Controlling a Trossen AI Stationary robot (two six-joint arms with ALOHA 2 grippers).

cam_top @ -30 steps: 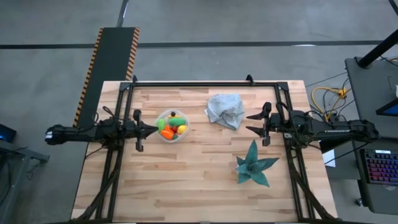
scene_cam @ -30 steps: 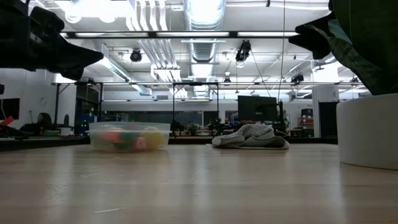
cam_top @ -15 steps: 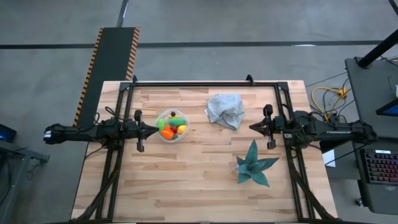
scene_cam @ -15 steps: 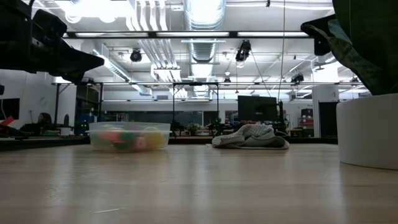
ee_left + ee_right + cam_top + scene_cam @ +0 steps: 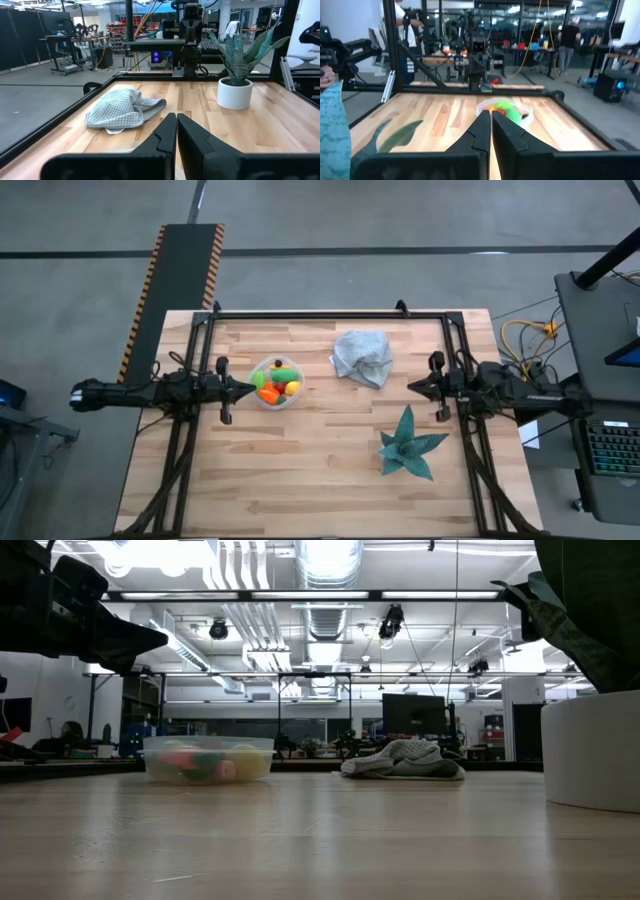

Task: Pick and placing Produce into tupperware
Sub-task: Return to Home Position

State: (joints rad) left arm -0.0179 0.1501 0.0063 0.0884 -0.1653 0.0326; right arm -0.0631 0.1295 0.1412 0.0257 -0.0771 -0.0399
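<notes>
1. High view: my right gripper has withdrawn rightward since a second ago. My left gripper waits beside the tupperware, which holds the produce.
2. Low view: the tupperware sits unmoved on the table.
3. Left wrist view: my fingers are touching and empty.
4. Right wrist view: my fingers are touching and empty.

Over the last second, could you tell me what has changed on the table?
The right gripper closed and drew back toward the table's right edge. The left gripper beside the tupperware, the produce inside it, the cloth and the plant stayed put.
</notes>
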